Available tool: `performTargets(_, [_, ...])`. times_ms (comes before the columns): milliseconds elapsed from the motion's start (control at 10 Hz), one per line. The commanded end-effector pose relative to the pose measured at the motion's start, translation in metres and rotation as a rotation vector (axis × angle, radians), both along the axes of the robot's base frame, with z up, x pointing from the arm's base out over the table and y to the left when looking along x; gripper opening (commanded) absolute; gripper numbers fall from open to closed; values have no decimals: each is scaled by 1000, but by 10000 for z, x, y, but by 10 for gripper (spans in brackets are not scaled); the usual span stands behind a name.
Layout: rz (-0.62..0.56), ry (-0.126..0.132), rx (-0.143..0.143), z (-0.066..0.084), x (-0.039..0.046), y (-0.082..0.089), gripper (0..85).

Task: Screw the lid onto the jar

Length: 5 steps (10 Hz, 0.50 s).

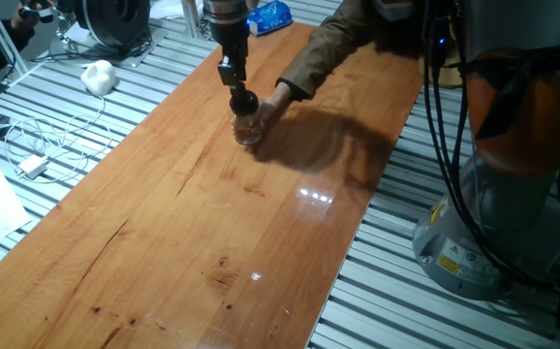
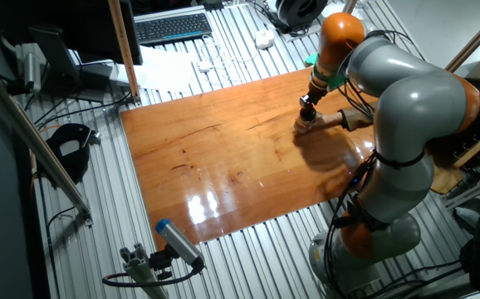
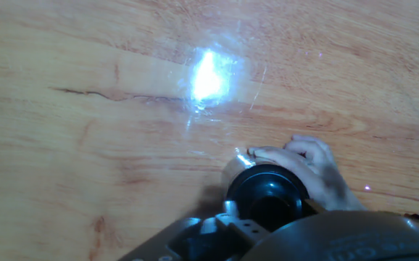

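I find the gripper [image 1: 242,98] in the upper middle of one fixed view, directly above the jar [image 1: 248,130], with the lid [image 1: 245,100] at its tip and sitting at the jar's mouth. The jaws are about half open and still closing on the lid. A person's hand [image 1: 272,105] reaches in from the upper right and steadies the jar on the wooden table [image 1: 202,213].

In the hand view the lid [image 3: 267,192] fills the lower middle of the frame, the jar's glass edge [image 3: 240,158] shows just above it, and the person's fingers [image 3: 304,167] wrap the jar on the right.

My judgement: the step is threading. I should keep the lid level and centred over the mouth, press down only lightly, and rotate about the vertical axis. Cross-threading is the main risk. Any sideways pull would drag the jar against the steadying hand.
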<state>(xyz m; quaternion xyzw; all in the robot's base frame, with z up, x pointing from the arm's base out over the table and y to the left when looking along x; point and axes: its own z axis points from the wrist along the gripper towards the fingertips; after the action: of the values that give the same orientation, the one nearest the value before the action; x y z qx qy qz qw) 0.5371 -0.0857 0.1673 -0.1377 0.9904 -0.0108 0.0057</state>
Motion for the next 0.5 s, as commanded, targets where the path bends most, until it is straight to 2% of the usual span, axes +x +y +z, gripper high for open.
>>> performTargets(0, [4, 0, 1, -11, -8, -7, 340])
performTargets(100, [14, 3, 3, -10, -8, -14, 340])
performTargets(200, [31, 14, 12, 1, -1, -28, 170])
performTargets(400, [49, 39, 25, 63, 12, -57, 170])
